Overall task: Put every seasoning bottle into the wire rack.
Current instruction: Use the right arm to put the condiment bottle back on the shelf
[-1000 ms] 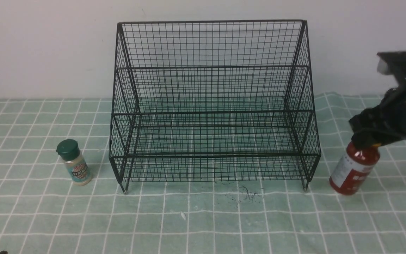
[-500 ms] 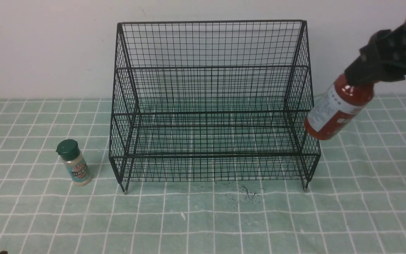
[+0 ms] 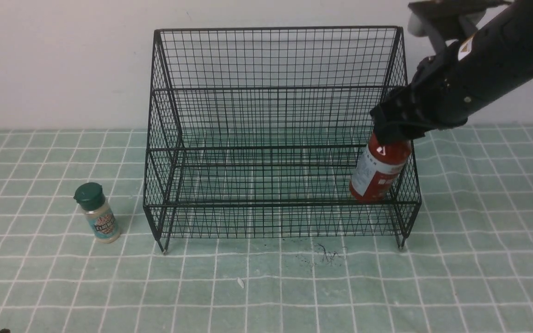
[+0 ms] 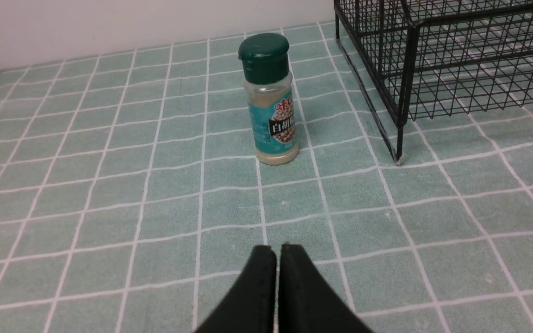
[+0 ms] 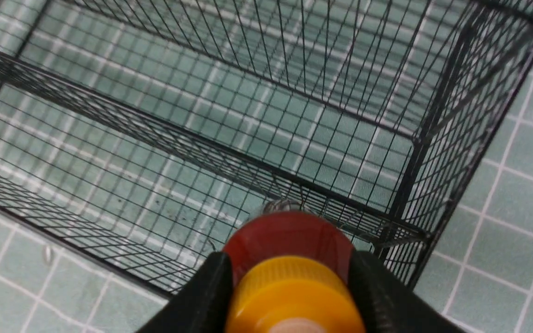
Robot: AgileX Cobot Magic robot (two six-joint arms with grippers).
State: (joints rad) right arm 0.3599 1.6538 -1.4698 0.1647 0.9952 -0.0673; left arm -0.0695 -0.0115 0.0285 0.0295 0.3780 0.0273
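Here, at the far left, the left hand (image 4: 278,252) hangs low over the worktop (image 3: 266,286), its two black fingers pressed together with nothing between them. The worktop wears a pale green cloth (image 4: 109,185) with a white grid.

Ahead of that hand, and apart from it, the small clear shaker (image 4: 270,99) stands upright on the cloth. It has a dark green cap, a teal label and pale contents. In the front view the shaker (image 3: 97,218) sits outside the wire rack (image 3: 275,28), near its front left leg without touching it.

The black mesh rack fills the middle of the worktop with its tall back against the white wall (image 3: 63,60), and its tiers step down towards the front. The left and middle parts of its tiers hold nothing.

At the right end of the lowest tier is the red sauce bottle (image 3: 377,173), inside the rack just behind the front rail and close to the right side wall. It leans, top to the right and base to the left. Whether its base touches the mesh cannot be told.

The right hand (image 3: 393,125) reaches in from the upper right and grips this bottle at the neck. The right wrist view shows its black fingers (image 5: 201,296) clamped on either side of the yellow cap (image 5: 294,291), with the red shoulder (image 5: 289,236) below.
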